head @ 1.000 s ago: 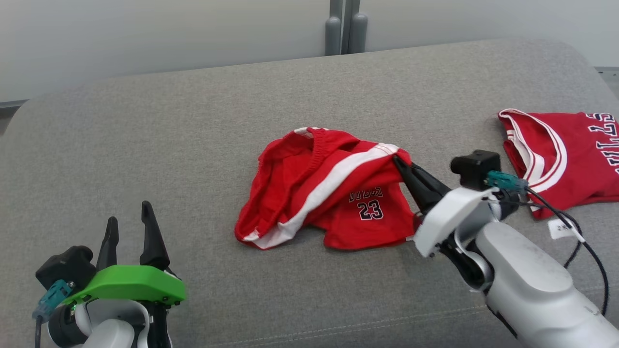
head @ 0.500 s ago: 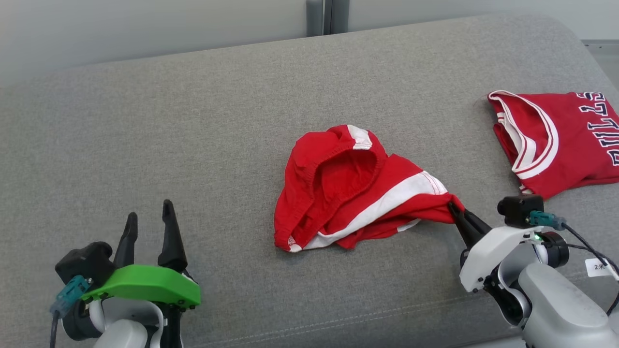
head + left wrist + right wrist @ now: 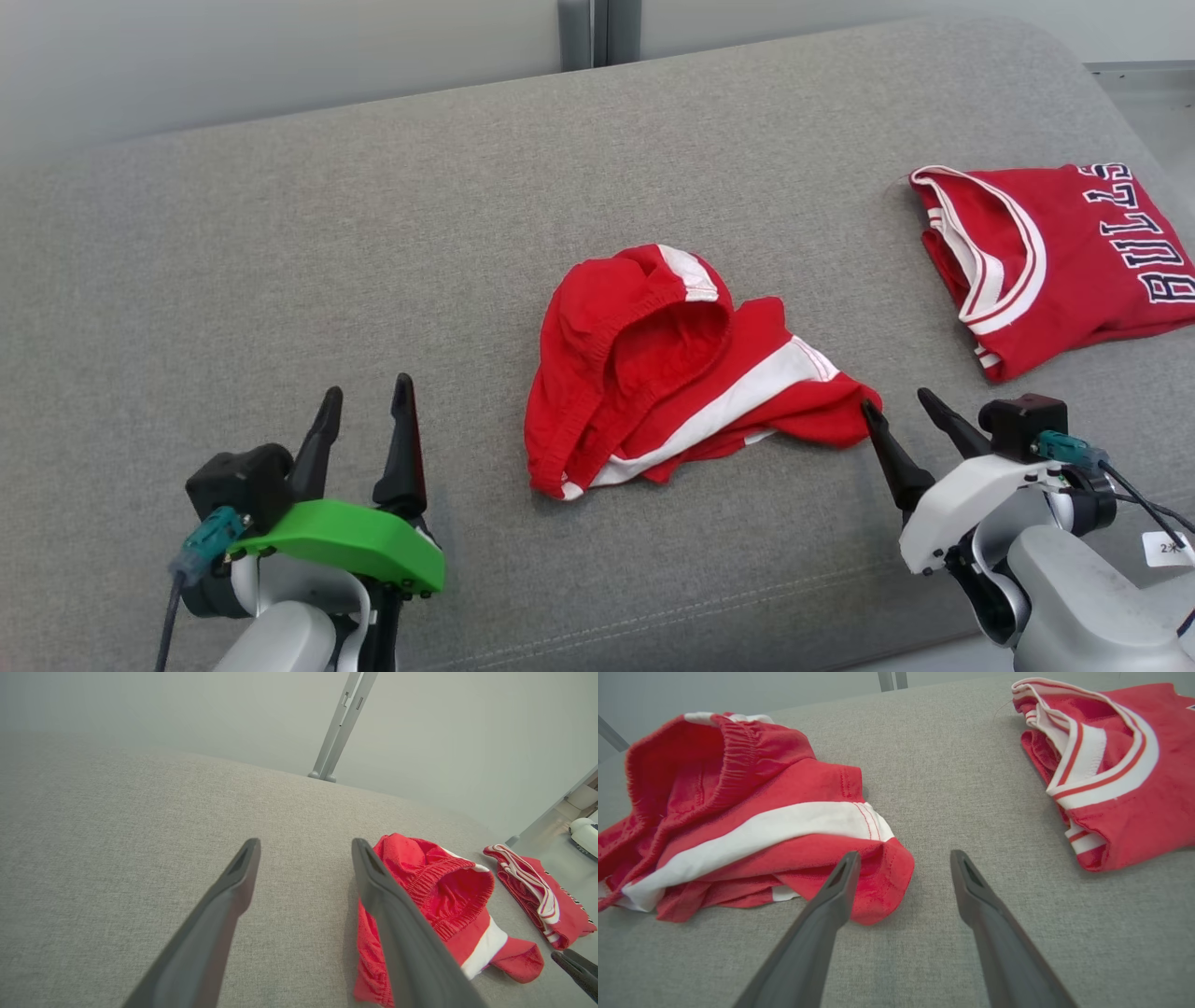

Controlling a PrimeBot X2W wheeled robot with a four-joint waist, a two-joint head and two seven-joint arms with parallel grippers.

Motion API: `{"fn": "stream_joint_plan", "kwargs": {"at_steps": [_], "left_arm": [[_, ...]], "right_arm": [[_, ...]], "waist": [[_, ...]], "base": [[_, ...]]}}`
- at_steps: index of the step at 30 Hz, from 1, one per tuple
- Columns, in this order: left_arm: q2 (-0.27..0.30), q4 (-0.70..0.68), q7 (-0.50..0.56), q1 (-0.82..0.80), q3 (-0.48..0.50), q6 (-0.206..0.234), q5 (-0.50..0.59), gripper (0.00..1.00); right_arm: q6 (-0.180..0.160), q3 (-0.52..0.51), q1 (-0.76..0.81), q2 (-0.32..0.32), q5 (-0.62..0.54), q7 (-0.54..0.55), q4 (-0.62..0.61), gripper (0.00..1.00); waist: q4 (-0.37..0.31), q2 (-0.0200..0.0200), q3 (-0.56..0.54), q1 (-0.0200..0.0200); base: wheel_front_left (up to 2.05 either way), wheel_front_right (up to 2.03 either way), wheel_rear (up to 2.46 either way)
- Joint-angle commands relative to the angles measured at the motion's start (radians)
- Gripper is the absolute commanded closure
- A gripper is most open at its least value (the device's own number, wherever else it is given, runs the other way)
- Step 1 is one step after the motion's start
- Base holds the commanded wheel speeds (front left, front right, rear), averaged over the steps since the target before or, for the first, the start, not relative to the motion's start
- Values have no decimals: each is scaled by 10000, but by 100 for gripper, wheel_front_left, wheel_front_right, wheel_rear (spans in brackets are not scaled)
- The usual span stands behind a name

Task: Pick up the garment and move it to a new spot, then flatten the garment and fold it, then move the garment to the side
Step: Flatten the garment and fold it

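Shorts [image 3: 644, 373] lie bunched at frame centre on the couch [image 3: 280, 280], apparently moved but not yet flattened, folded or set aside, with the right gripper [image 3: 896, 403] spread empty at their lower-right corner and the left gripper [image 3: 367, 387] spread empty at lower left.

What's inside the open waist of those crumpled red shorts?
Inside the red shorts, past the elastic waistband, you see their own red inner fabric; deeper down, crumpled folds cover the rest.

A red jersey [image 3: 1064, 271] with white trim and dark lettering lies on the grey cushion [image 3: 327, 243], ahead and right of the right gripper [image 3: 896, 401], apart from it. A metal post [image 3: 586, 33] stands far beyond.
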Motion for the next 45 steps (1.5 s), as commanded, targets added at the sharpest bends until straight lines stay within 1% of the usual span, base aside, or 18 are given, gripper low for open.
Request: {"fn": "stream_joint_plan", "kwargs": {"at_steps": [1, 4, 6, 7, 9, 13, 18, 19, 22, 24, 28, 29, 30, 31, 32, 33, 40, 45], "left_arm": [[-37, 10, 77, -212, -198, -130, 203, 0], [-107, 31, 212, -419, -671, -349, 451, 0], [-199, 107, 401, -639, -1087, -502, 713, 0], [-199, 107, 401, -639, -1087, -502, 713, 0], [-273, 264, 646, -1007, -1550, -662, 1028, 0], [-730, 910, 1205, -1895, -2346, -1080, 1442, 0], [-1332, 2506, 1652, -3106, -2970, -1538, 1887, 0], [-1575, 3185, 1669, -3543, -3125, -1693, 2014, 0], [-1811, 4201, 1657, -4102, -3340, -1846, 2259, 0], [-1973, 4933, 1649, -4368, -3348, -1856, 2307, 0], [-2111, 6254, 1507, -4861, -3318, -1661, 2488, 0], [-2171, 6498, 1459, -4936, -3264, -1689, 2427, 11], [-2217, 6713, 1389, -4991, -3184, -1765, 2320, 51], [-2235, 6896, 1321, -5059, -3108, -1835, 2258, 62], [-2240, 7083, 1250, -5133, -3070, -1886, 2210, 78], [-2256, 7240, 1196, -5183, -3000, -1930, 2125, 100], [-2406, 7647, 486, -5519, -2136, -2273, 1297, 100], [-2075, 7940, 316, -5682, -1502, -2475, 721, 100]], "right_arm": [[-8, -136, 284, -134, -162, -78, -249, 0], [-8, -497, 512, -253, -379, -82, -673, 0], [-8, -838, 719, -227, -581, -85, -1058, 0], [-8, -838, 719, -227, -581, -85, -1058, 0], [-8, -1202, 913, -172, -828, -88, -1491, 0], [-8, -1782, 1214, 0, -1291, -90, -2370, 0], [-8, -2063, 1444, 328, -1719, -85, -3262, 0], [-8, -2119, 1520, 462, -1820, -84, -3523, 0], [-8, -2192, 1585, 626, -1927, -84, -3862, 0], [-8, -2259, 1653, 739, -1972, -84, -4014, 0], [-7, -2300, 1685, 896, -2053, -82, -4243, 0], [-8, -2325, 1695, 914, -2055, -82, -4285, 0], [-8, -2342, 1712, 928, -2053, -82, -4321, 0], [-8, -2371, 1738, 939, -2063, -83, -4348, 0], [-7, -2398, 1758, 945, -2075, -83, -4377, 0], [-8, -2430, 1773, 943, -2091, -83, -4402, 0], [-8, -2560, 1808, 960, -2207, -84, -4498, 0], [-7, -2458, 1665, 956, -2208, -73, -4542, 0]], "waist": [[-164, 0, -60, 0], [-308, 0, -75, 0], [-408, 0, -76, 0], [-408, 0, -76, 0], [-506, 0, -59, 0], [-683, 0, -2, 0], [-1028, 0, 129, 0], [-1174, 0, 199, 0], [-1414, 0, 302, 0], [-1569, 0, 365, 0], [-1839, 0, 502, 0], [-1868, 0, 526, 0], [-1888, 0, 549, 0], [-1899, 0, 571, 0], [-1902, 0, 592, 0], [-1898, 0, 605, 0], [-1675, 0, 623, 0], [-1536, 0, 645, 0]], "base": [[0, 0, 0], [0, 0, 0], [0, 0, 0], [0, 0, 0], [0, 0, 0], [0, 0, 0], [0, 0, 0], [0, 0, 0], [0, 0, 0], [0, 0, 0], [0, 0, 0], [0, 0, 0], [0, 0, 0], [0, 0, 0], [0, 0, 0], [0, 0, 0], [0, 0, 0], [0, 0, 0]]}}
